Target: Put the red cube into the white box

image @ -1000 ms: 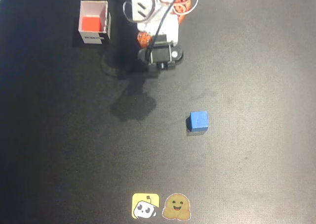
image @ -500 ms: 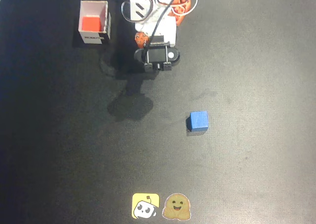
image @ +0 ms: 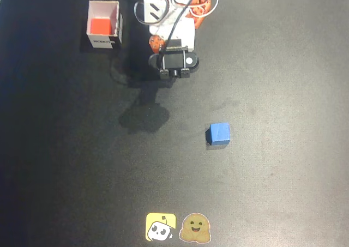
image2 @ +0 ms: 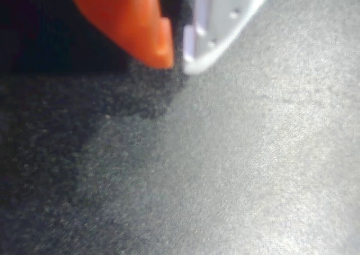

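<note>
In the overhead view the red cube point(image: 100, 25) lies inside the white box point(image: 103, 41), which stands at the top left of the black table with its dark label facing down the picture. The arm point(image: 173, 60) is folded close to its base at the top centre, to the right of the box and apart from it. In the wrist view my gripper point(image2: 179, 61) hangs above bare table. Its orange finger point(image2: 140, 24) and white finger point(image2: 222, 24) are nearly touching at the tips, with nothing between them.
A blue cube point(image: 220, 133) sits on the table right of centre. Two stickers, a yellow one point(image: 160, 227) and a brown smiling one point(image: 195, 228), lie flat at the bottom edge. The arm's base and cables point(image: 174, 4) occupy the top centre.
The wrist has drawn slightly up the picture toward the base and squared up; its shadow shifted a little. The red cube stays in the box and the blue cube has not moved.
</note>
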Motion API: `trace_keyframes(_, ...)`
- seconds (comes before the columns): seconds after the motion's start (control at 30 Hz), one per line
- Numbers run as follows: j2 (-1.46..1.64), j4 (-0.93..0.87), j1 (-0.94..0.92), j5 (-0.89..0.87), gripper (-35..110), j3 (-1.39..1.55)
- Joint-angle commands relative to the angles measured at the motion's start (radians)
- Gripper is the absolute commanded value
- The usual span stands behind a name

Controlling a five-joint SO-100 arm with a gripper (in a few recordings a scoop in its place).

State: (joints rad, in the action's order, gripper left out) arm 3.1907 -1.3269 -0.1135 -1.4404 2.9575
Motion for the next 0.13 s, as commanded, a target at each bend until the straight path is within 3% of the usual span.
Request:
trace_keyframes(0.0, 0.005, -0.002, -0.006, 0.003, 0, -0.003)
trace_keyframes(0.1, 0.005, -0.002, -0.008, 0.002, 0, -0.003)
